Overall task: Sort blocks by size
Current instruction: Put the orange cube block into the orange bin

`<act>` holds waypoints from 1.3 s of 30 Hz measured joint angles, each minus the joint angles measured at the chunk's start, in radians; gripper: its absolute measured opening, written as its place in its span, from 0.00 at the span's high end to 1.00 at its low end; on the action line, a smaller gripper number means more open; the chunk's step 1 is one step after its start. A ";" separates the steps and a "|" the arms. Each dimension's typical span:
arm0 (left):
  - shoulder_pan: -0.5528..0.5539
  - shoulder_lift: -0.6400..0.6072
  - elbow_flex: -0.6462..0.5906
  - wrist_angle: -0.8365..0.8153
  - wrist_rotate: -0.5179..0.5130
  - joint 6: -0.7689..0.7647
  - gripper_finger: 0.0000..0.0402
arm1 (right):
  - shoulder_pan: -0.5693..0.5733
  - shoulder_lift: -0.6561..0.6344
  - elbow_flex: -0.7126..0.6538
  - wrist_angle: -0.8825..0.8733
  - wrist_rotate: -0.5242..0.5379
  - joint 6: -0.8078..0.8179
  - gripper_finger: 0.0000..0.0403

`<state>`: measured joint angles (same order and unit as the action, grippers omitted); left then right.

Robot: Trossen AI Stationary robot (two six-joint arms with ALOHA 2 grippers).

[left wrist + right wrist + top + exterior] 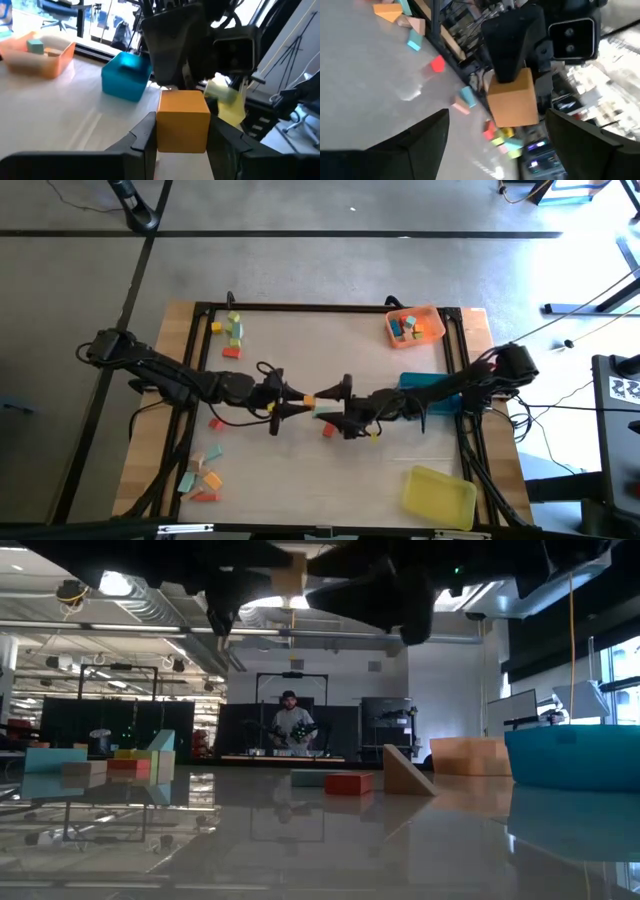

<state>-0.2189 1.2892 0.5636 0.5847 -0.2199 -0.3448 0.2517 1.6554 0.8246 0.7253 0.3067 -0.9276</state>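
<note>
My left gripper (182, 134) is shut on an orange cube block (183, 124) above the middle of the table (300, 350). My right gripper (496, 131) faces it from the table's right side, open wide, its fingers short of the cube (512, 102) and touching nothing. In the high view the two grippers (296, 400) (343, 408) meet nose to nose. Other blocks lie on the table in a far-left group (232, 335), a near-left group (203, 478), and singly under the grippers (328, 430). My left gripper pinches the cube's two opposite side faces (161, 131) between its two fingers. The fingers come level from the table's left side. The cube is lifted clear of the table and stands about upright, its far half sticking out past the fingertips.
An orange tray (428, 311) with a few blocks stands at the far right. A blue tray (425, 383) sits at the right edge under my right arm, and a yellow tray (440, 495) lies near the front right. A person shows far off in the room.
</note>
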 joint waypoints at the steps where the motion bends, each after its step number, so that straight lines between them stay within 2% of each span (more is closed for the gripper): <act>1: 0.000 0.000 0.000 0.007 0.000 -0.002 0.71 | -0.001 0.010 0.000 0.028 0.000 -0.026 0.19; 8: -0.001 0.000 0.000 0.011 -0.004 -0.045 0.71 | -0.002 0.051 0.000 0.169 0.005 -0.112 0.19; 13: -0.001 0.000 0.000 0.017 -0.004 -0.045 0.71 | -0.005 0.090 0.067 0.154 -0.001 -0.137 0.24; 19: -0.002 0.000 0.000 0.028 -0.004 -0.039 0.71 | -0.019 0.116 0.109 0.108 0.021 -0.145 0.38; 25: -0.003 0.001 0.000 0.032 -0.004 -0.022 0.71 | -0.016 0.115 0.110 0.105 0.025 -0.132 0.59; 28: -0.003 0.001 0.000 0.028 -0.004 -0.042 0.67 | -0.016 0.114 0.111 0.089 0.027 -0.130 0.67; 35: 0.017 0.001 0.000 0.033 -0.002 -0.026 0.53 | -0.009 0.114 0.111 0.081 0.032 -0.110 0.67; 39: 0.026 -0.048 0.000 -0.043 0.009 -0.009 0.47 | 0.000 0.100 0.110 0.069 0.121 -0.061 0.67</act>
<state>-0.1933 1.2411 0.5640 0.5415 -0.2108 -0.3539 0.2518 1.7552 0.9348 0.7946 0.4278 -0.9884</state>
